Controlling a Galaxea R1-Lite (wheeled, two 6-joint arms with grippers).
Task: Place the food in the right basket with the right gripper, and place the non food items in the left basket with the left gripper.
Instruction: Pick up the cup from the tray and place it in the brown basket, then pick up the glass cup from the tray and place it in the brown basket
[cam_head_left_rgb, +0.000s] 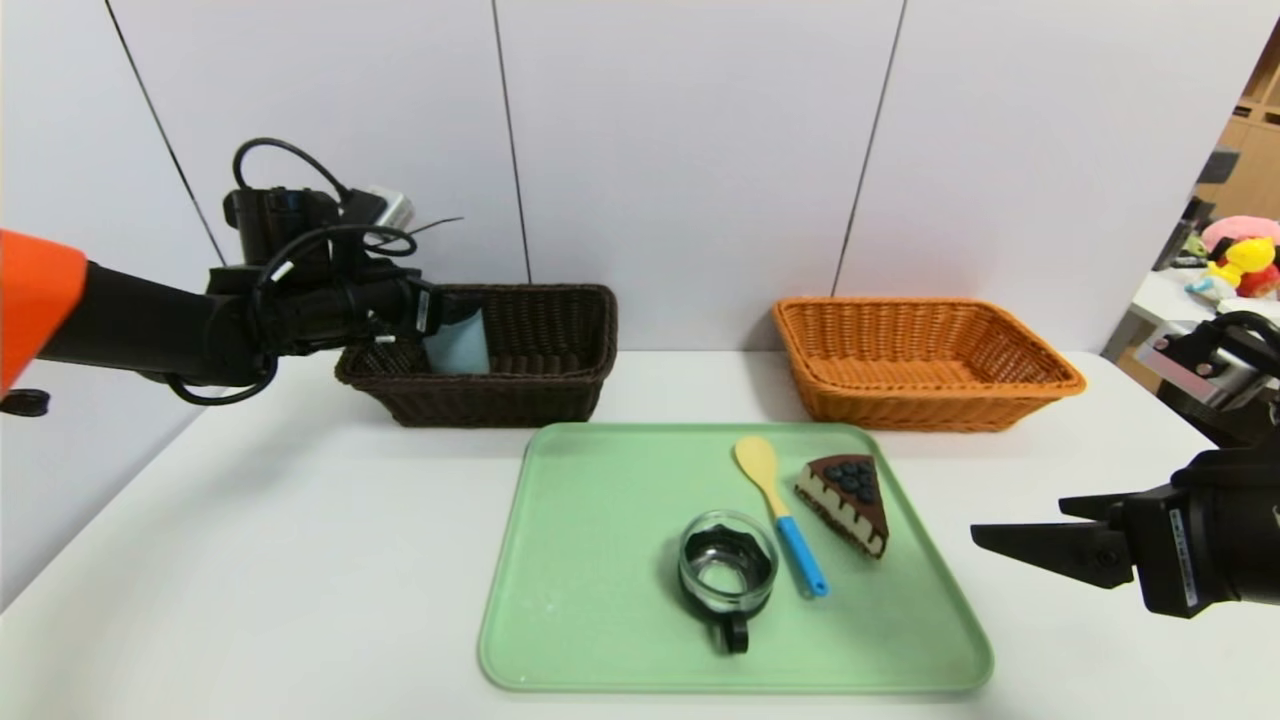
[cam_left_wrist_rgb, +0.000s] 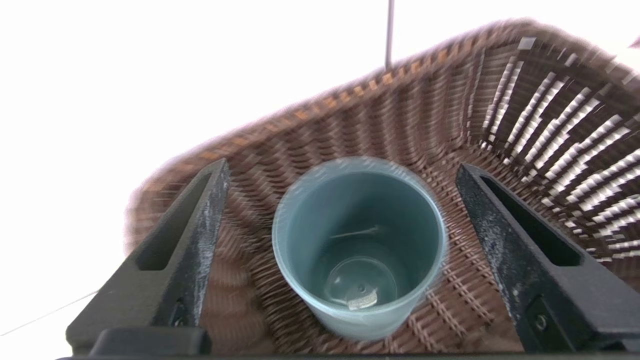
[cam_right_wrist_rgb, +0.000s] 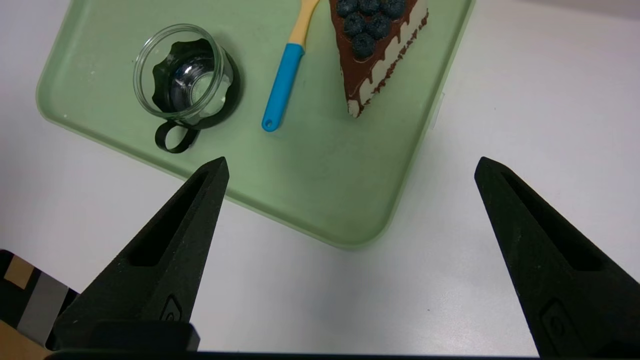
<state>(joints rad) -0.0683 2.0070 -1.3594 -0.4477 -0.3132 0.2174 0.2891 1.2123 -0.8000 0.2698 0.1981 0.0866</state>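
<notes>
Blue cup (cam_left_wrist_rgb: 361, 250) sits between the left gripper's (cam_left_wrist_rgb: 343, 165) released fingers, touching neither.

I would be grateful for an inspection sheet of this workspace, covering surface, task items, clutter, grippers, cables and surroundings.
Surface: white table, no spills seen; green tray on it.
Task items: glass cup, spoon and cake slice on the tray; blue cup in the dark basket; orange basket at right.
Clutter: nothing seen on the table.
Grippers: left gripper at the dark basket, fingers open either side of the blue cup; right gripper open, beside the tray's right edge.
Cables: black cable loops around the left arm.
Surroundings: white panels behind; soft toys on a surface at far right.
</notes>
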